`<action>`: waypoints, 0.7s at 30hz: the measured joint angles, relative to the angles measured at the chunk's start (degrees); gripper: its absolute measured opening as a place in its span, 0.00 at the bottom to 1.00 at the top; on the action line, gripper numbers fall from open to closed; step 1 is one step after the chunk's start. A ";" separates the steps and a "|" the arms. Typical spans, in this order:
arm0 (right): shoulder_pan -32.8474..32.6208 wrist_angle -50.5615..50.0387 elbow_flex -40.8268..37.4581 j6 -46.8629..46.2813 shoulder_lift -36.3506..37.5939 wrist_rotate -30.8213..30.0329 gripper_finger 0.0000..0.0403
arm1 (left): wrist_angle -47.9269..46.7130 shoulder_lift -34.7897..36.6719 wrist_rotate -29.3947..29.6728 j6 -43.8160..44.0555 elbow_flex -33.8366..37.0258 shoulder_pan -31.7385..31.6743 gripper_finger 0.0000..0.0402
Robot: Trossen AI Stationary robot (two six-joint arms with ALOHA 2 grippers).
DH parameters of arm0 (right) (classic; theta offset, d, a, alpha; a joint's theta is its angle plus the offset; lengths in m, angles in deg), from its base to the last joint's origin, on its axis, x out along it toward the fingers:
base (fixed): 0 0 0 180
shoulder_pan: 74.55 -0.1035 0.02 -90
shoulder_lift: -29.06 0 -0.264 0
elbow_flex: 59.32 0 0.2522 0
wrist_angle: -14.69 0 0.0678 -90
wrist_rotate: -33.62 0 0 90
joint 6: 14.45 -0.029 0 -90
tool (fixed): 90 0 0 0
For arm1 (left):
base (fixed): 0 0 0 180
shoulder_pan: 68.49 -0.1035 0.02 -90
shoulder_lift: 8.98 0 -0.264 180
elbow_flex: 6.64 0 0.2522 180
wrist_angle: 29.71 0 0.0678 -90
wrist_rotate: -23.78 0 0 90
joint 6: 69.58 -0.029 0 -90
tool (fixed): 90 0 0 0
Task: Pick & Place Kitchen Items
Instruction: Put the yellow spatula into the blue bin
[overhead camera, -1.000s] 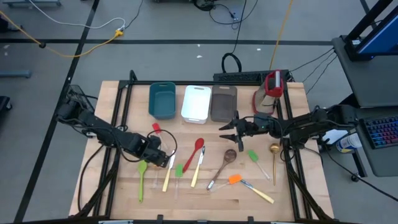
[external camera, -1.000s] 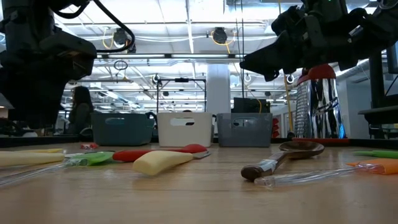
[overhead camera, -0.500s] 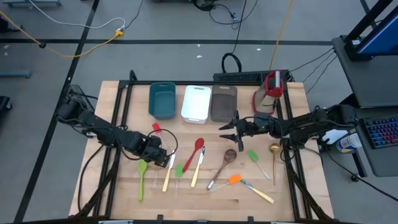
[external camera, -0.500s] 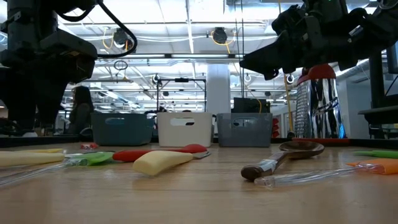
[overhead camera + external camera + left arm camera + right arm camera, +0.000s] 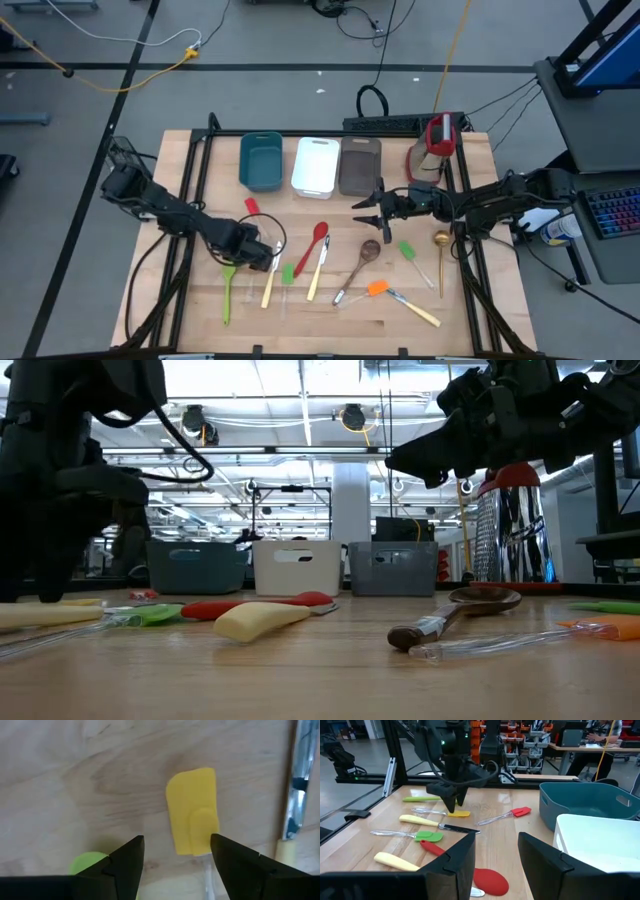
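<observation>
My left gripper points straight down, open, low over the table's left half. In its wrist view the fingertips stand on either side of the handle end of a yellow spatula's head, which lies flat on the wood, and touch nothing. A green utensil lies beside one finger. The right wrist view shows that gripper just above the yellow head. My right gripper hangs level and open above the table's middle, with nothing in it.
Teal, white and grey-brown trays stand in a row at the far edge, a red-and-white upright object to their right. Red spoon, wooden spoon, orange spatula, knives and others lie scattered over the table's near half.
My left gripper has sunk toward the table over the yellow spatula's head. The utensils lie where they were.
</observation>
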 joint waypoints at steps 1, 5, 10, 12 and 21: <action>0.00 0.00 0.00 -0.02 0.00 0.00 0.35 | 0.14 -0.58 -0.74 0.09 -0.06 -0.01 0.59; 0.00 0.17 0.00 -0.02 0.00 0.00 0.35 | 0.27 -2.36 -2.23 0.20 -0.20 -0.06 0.59; 0.01 0.44 0.00 -0.05 0.00 0.00 0.35 | 0.38 -2.69 -2.99 1.19 -0.15 -0.06 0.59; 0.00 0.44 0.00 -0.15 0.00 0.00 0.35 | 0.36 -2.72 -3.84 1.55 -0.13 -0.08 0.59; 0.00 0.44 0.00 -0.17 0.00 0.00 0.35 | 0.39 -2.83 -5.17 2.72 -0.08 -0.06 0.59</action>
